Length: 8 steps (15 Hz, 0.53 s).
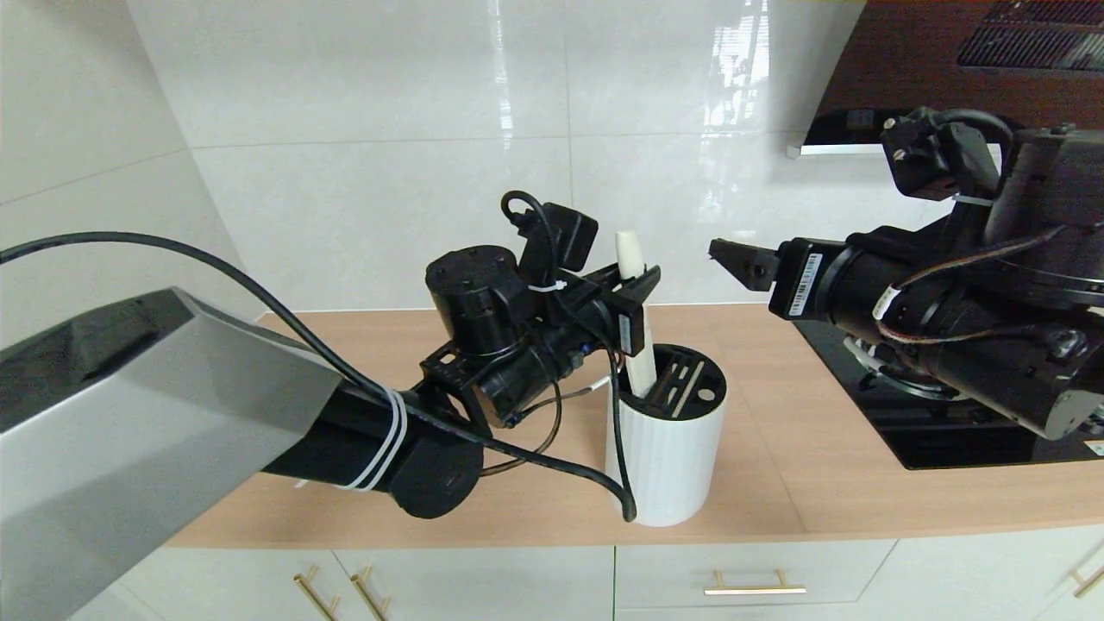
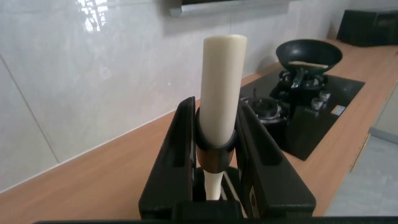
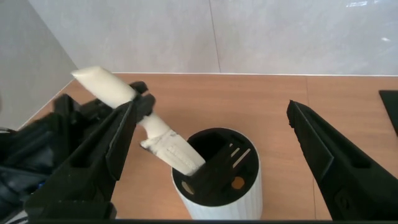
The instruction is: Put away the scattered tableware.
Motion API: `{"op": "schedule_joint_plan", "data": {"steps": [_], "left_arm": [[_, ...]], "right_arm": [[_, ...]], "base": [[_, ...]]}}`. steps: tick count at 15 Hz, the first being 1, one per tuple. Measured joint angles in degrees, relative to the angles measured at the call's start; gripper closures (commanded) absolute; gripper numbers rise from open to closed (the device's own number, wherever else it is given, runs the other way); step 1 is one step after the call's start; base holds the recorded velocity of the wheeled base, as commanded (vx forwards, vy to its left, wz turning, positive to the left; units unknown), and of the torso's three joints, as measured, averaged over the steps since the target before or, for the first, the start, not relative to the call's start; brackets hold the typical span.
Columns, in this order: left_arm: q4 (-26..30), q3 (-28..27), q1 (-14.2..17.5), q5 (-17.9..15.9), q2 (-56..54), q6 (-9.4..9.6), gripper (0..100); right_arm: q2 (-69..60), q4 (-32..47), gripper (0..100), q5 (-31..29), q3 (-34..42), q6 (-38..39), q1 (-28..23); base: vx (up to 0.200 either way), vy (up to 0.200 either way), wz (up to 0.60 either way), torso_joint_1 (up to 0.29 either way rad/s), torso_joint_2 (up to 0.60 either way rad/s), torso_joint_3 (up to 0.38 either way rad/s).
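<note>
The cream-handled utensil (image 1: 640, 362), a knife by the look of it, stands just right of centre in the head view. Its lower end is already inside the black slotted top of the white ribbed holder (image 1: 673, 466), and its handle pokes up above my left hand (image 1: 636, 293). That hand is clamped on it at the dark collar below the handle, one finger on each side. The right wrist view shows it leaning rather than upright, with the tip entering the larger opening nearer the holder's rim. I judge it only partly seated. My main worry is that lean: pushing down along the wrong line could jam the blade against the slot wall and drag or tip the holder, which stands loose on the bench (image 1: 776, 466). Letting go too early could leave it to flop sideways or lever out. The left arm's black cable (image 1: 623, 492) hangs touching the holder's side, so pulling that arm back could snag the holder and topple it. My right hand (image 1: 737, 259) hovers at centre right with its fingers spread, holding nothing, near the handle. The cooktop (image 1: 906, 423) lies at the right edge.
</note>
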Motion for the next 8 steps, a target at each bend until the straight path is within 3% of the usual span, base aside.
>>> {"op": "schedule_joint_plan", "data": {"steps": [8], "left_arm": [[0.61, -1.55, -0.16, 0.0, 4.58, 0.05, 100]], "right_arm": [[0.55, 0.0, 0, 0.0, -0.01, 0.0, 0.0]], "base": [[0.0, 0.0, 0.0, 0.0, 0.0, 0.0]]}}
